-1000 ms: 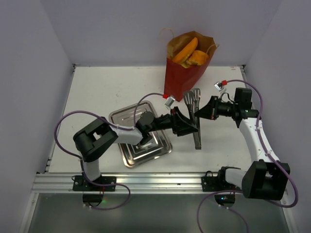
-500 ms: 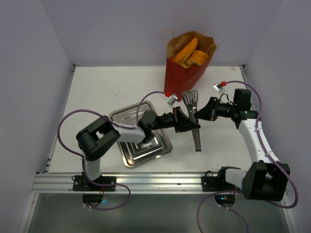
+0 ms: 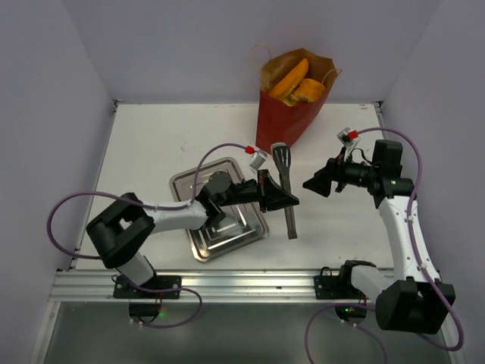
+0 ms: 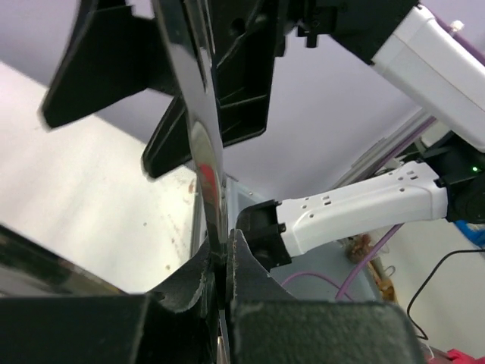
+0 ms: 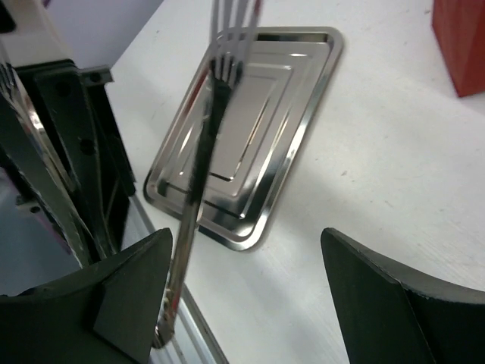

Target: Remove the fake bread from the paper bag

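Observation:
The dark red paper bag stands upright at the back of the table. Golden-orange fake bread pokes out of its open top. My left gripper is shut on a pair of metal tongs, holding them above the table; in the left wrist view the fingers pinch the shiny tongs. My right gripper stands open to the right of the tongs, apart from them. In the right wrist view its jaws are wide with only the tongs hanging close to the left finger.
A silver metal tray lies on the table under the left arm, seen also in the right wrist view as the tray. A corner of the red bag shows at the top right there. White walls close the table's sides and back.
My left gripper shut on the tongs. My right gripper then opened and let them go. The left arm carried the tongs a little leftward.

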